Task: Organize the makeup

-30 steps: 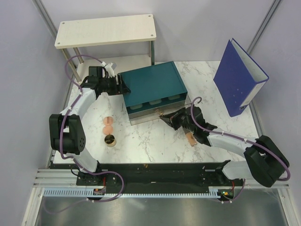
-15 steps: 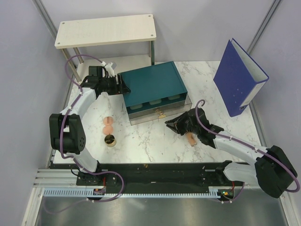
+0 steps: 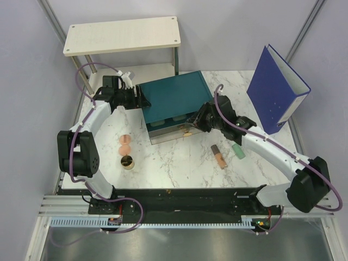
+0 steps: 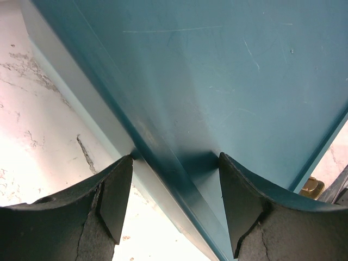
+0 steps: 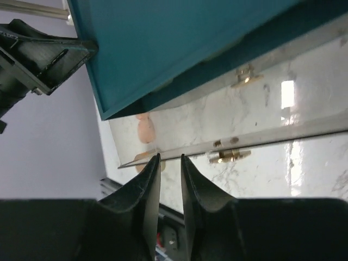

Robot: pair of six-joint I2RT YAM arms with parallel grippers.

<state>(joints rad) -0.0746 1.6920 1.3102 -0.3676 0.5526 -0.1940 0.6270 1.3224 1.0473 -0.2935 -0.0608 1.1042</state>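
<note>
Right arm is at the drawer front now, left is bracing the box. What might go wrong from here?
1. The right gripper jaws are nearly closed with nothing between them; they could miss the gold handle.
2. The left gripper only straddles a corner of the teal box, so the box may slide.
3. The tan stick and mint tube lie under the right arm.

**Free room and blockers on the desk**
The teal drawer box fills the desk's middle, its pulled-out clear drawer reaching toward the near edge. The left end effector straddles the box's left corner; the right end effector hangs at the drawer front. The blue binder blocks the far right corner and a shelf the far left. Bare marble runs along the near edge between the gold-rimmed pot and the tan stick.
</note>
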